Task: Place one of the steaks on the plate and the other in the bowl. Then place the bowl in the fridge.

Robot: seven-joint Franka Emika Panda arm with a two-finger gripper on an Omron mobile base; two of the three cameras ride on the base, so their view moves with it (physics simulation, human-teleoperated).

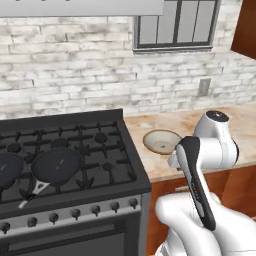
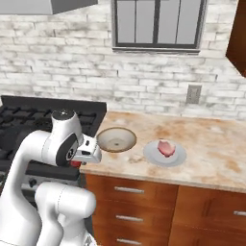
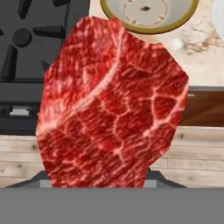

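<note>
stove: black gas range, left of the counter; two black frying pans sit on its burners.
counter: tan marbled top over brown wooden drawers, against a whitewashed brick wall.
bowl: shallow, beige-tan with a speckled inside, empty, on the counter near the stove edge.
plate: flat, whitish, on the counter just to the right of the bowl, apart from it.
pink steak: pale, lies on the plate.
red steak: deep red, marbled, clamped in the gripper, held in the air in front of the counter edge, short of the bowl, over the seam between stove and cabinet.
</note>
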